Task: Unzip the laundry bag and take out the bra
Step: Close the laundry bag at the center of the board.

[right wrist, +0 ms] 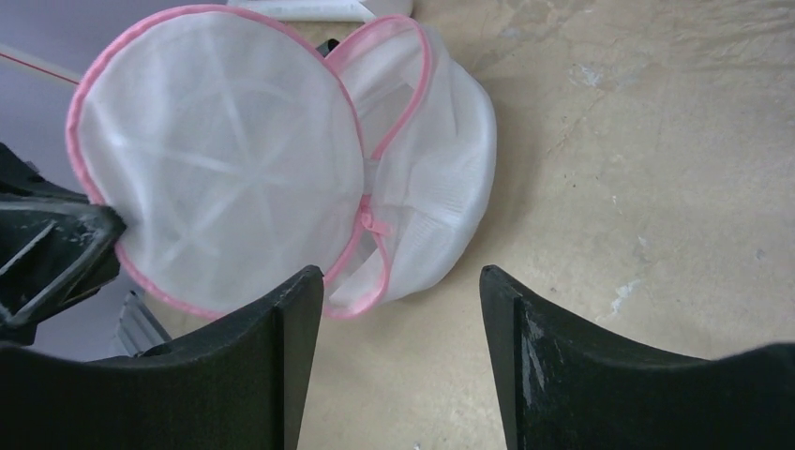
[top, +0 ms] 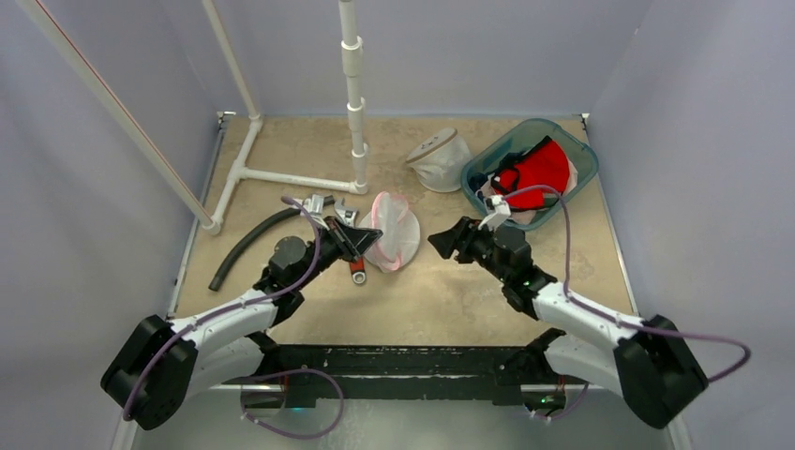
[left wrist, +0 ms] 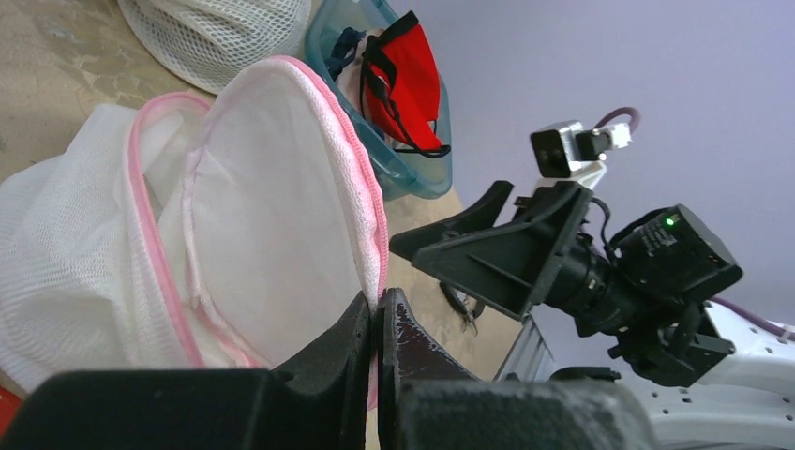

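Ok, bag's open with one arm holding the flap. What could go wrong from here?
1. The left jaws are shut on just the pink rim of the white mesh laundry bag; the flap may slip and drop shut.
2. The right jaws stand open facing the bag, whose contents aren't visible; they might catch mesh instead.

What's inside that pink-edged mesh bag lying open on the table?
Inside the laundry bag, only white mesh lining shows. Its raised lid and side wall cover the rest, so any contents are hidden.
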You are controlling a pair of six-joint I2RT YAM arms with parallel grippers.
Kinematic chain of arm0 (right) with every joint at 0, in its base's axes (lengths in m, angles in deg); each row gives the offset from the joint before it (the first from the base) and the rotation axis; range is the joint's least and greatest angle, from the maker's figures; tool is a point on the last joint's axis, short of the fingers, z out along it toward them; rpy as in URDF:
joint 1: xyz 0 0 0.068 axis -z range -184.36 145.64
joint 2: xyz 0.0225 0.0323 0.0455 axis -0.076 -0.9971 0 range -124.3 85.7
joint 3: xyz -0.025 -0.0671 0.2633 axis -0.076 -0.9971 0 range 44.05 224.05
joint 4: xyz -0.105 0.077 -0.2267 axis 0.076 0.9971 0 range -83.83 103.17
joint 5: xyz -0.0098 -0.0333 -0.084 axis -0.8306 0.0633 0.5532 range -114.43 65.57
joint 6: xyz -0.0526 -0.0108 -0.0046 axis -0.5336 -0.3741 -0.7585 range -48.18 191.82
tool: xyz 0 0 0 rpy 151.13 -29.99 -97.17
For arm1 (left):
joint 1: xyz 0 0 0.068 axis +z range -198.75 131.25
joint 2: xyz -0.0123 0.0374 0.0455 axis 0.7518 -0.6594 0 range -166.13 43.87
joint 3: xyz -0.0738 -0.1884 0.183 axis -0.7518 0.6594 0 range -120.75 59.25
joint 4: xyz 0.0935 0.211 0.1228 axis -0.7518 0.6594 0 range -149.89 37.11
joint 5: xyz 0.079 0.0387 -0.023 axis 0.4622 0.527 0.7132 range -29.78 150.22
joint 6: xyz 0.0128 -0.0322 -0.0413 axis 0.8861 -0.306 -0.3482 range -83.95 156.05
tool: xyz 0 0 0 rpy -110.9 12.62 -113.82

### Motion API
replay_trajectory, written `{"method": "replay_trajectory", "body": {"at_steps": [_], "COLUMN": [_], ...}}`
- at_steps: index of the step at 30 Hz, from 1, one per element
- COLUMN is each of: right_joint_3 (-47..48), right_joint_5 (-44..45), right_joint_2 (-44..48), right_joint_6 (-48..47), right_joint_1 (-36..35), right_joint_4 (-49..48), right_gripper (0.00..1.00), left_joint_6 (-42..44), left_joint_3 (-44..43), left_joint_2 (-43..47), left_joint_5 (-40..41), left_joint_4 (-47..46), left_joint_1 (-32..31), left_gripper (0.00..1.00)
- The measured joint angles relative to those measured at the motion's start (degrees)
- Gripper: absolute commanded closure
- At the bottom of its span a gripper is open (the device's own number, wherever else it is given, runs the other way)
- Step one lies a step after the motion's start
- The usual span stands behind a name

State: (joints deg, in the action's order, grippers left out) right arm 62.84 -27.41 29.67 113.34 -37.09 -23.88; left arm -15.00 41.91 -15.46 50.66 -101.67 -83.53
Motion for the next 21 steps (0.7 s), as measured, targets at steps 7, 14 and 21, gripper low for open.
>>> {"method": "replay_trajectory", "body": {"at_steps": [7, 14, 21], "right_joint_3": [9.64, 19.50, 21.90], "right_joint_5": [-3.26, -4.07, -2.73], "right_joint_2": [-17.62, -28.33, -34.47], "right_joint_6": [-0.44, -2.99, -5.66], "right_joint_1": [-0.44, -1.86, -3.02], "right_joint_4": [-4.04, -2.75, 1.64], "right_gripper": [0.42, 0.43, 0.60], "left_joint_6": [-6.43, -12.00, -14.45], "left_joint_3": [4.11, 7.56, 7.87], "left_joint_2": [-1.09, -5.79, -9.44], "left_joint_5": [1.18, 2.51, 2.47], "left_joint_4": [-10.64, -22.38, -29.33], "left_joint_1": [1.57, 3.43, 3.67], "left_gripper": [1.00, 1.00, 1.00]}}
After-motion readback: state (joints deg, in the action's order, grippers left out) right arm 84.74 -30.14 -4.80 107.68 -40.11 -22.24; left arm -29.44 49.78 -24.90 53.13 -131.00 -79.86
